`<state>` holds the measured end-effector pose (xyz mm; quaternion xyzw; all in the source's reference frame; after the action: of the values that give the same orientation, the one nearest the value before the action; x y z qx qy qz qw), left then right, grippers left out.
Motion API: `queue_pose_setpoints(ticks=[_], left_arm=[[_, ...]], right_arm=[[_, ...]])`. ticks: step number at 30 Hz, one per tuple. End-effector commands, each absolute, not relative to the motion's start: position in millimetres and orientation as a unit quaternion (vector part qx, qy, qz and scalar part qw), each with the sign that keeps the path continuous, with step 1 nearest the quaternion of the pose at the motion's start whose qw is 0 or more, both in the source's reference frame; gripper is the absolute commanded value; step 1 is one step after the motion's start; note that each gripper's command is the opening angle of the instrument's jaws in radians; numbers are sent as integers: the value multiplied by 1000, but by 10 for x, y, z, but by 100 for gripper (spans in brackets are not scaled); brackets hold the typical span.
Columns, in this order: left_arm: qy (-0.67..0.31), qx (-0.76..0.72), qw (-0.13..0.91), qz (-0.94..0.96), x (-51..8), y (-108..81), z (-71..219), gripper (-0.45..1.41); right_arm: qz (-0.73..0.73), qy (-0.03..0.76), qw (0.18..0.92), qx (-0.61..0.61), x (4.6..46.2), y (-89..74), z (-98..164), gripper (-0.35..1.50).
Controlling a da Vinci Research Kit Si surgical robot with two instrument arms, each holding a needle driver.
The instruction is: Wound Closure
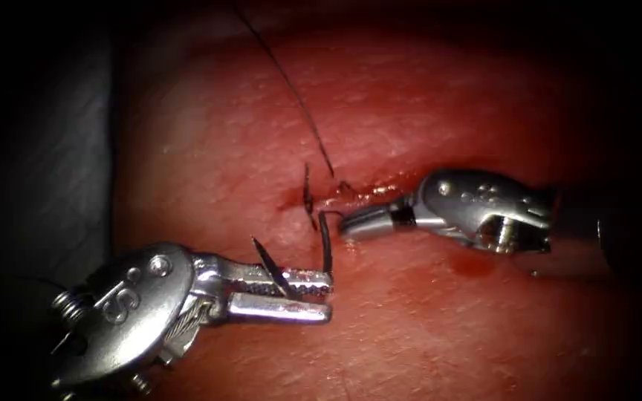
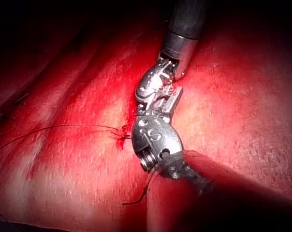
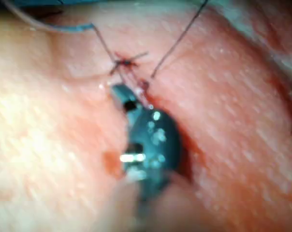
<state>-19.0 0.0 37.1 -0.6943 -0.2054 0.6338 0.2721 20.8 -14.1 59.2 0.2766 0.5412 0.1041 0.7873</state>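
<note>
**A:** What was each tool holding at that moment?

**B:** The left tool (image 1: 306,293), entering from about 8 o'clock in the endoscope view, had its jaws clamped on the needle (image 1: 326,249) somewhere along the middle of its curve. One end stuck out toward 10 o'clock. The other limb rose toward 12 o'clock and ended just beside the right tool (image 1: 354,223). The needle looked free of the tissue (image 1: 447,334), lying at 6 o'clock of the left end of the cut (image 1: 369,194).

**A:** And the right tool?

**B:** It came in from 3 o'clock with its jaws together, tip at the cut's lower edge. I couldn't tell whether they pinched anything (a thin dark line met the tip, but it could have been needle or thread).

**A:** Where was the thread?

**B:** The thread (image 1: 291,82) ran from 12 o'clock down to the cut, near a tied stitch (image 1: 307,194). A spot of red fluid (image 1: 473,263) sat at 5 o'clock of the right tool.

**A:** What did good handling call for, in your view?

**B:** A firm, square grip so the needle couldn't swivel, and slack in the thread so that the tied stitch wasn't tugged. I'd also have kept both needle ends off the tissue.
</note>
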Motion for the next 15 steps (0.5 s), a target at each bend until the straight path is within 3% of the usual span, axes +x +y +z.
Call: queue_pose_setpoints(ticks=[1,8,15], left_arm=[[-202,-694,270,636,-193,-1,374,-45],[-156,-701,231,657,-169,6,337,-45],[-25,-649,154,745,-157,7,328,-45]], right_arm=[[114,537,786,284,214,-151,600,-35],[135,526,788,290,211,-150,606,-35],[151,518,789,293,210,-149,607,-35]])
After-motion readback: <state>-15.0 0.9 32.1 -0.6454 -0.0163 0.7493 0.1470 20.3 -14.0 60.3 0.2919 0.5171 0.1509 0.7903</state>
